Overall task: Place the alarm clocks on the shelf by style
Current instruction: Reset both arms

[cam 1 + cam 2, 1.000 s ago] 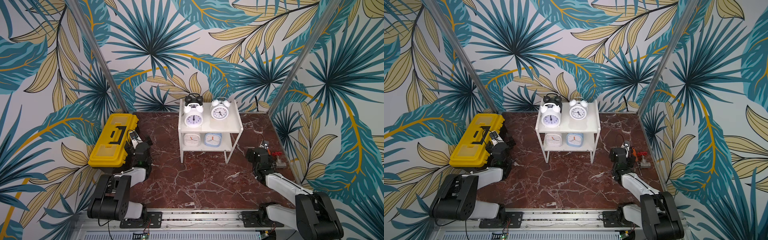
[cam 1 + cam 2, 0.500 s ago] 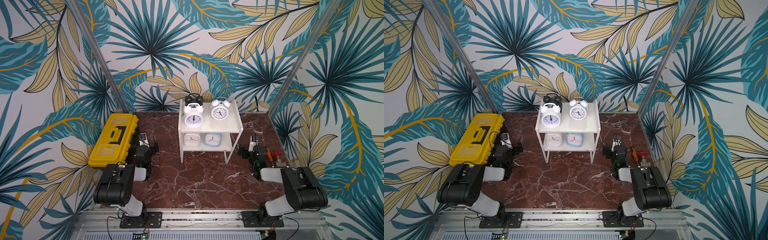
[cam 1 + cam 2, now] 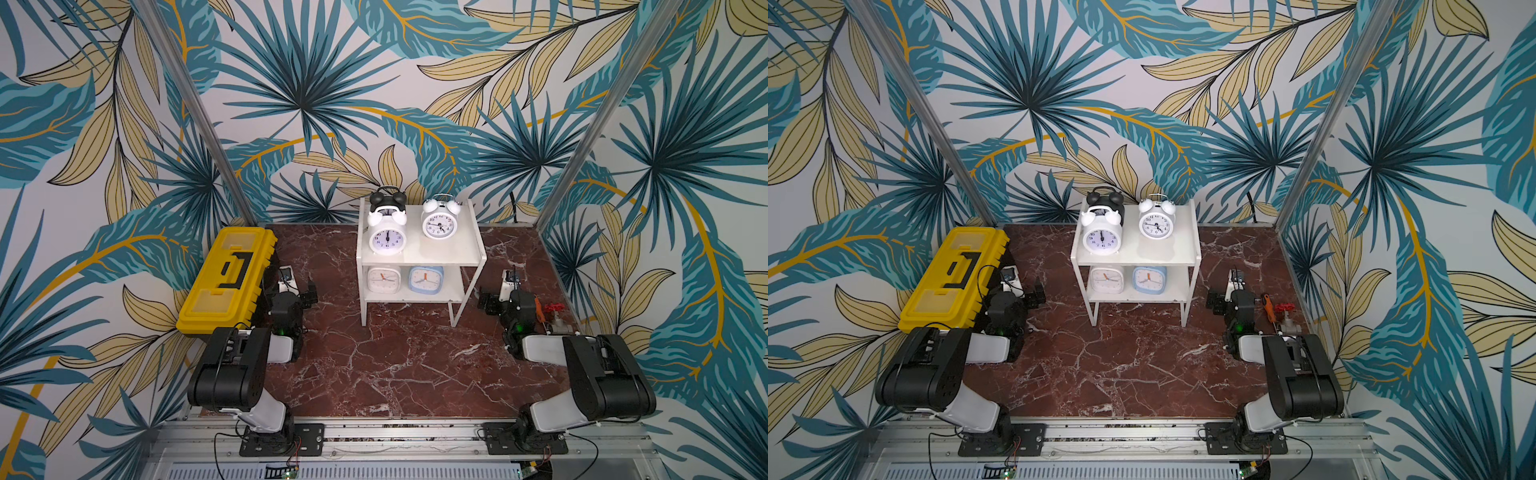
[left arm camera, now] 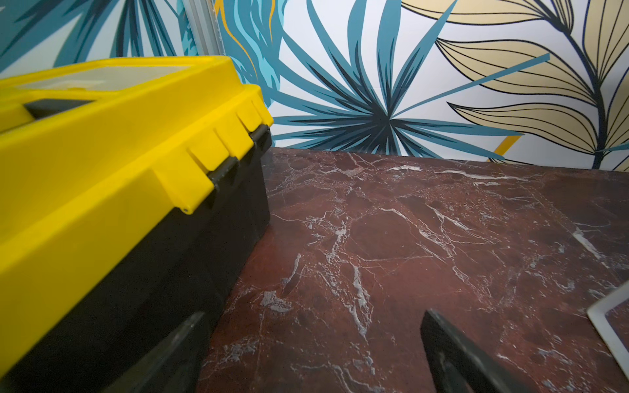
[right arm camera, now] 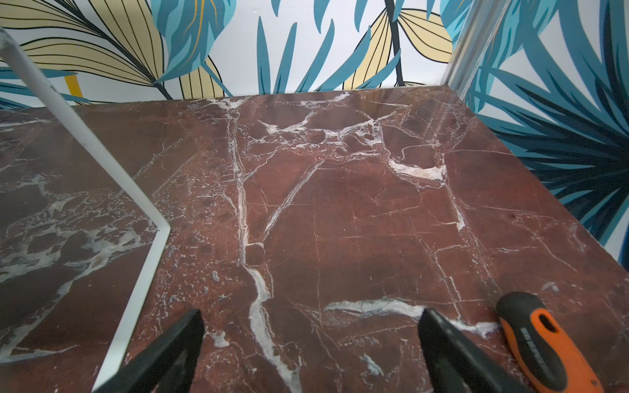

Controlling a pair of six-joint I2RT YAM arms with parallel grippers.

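**A:** Where are the clocks?

**B:** All five are on the shelf (image 3: pixel 461 243). On the top board the black twin-bell clock (image 3: pixel 386 198) stands at the back, with the front white twin-bell clock (image 3: pixel 387 239) just before it. The second white twin-bell clock (image 3: pixel 439 224) is beside them. On the lower board the white square clock (image 3: pixel 384 279) and the light blue square clock (image 3: pixel 425 280) stand side by side.

**A:** And the hands?

**B:** The left hand (image 4: pixel 313 316) is spread wide and holds nothing, low over the bench (image 3: pixel 374 365) beside the yellow toolbox (image 3: pixel 226 282). The right hand (image 5: pixel 310 311) is also wide and empty, by a shelf leg, with an orange-handled tool (image 5: pixel 541 337) just beside it.
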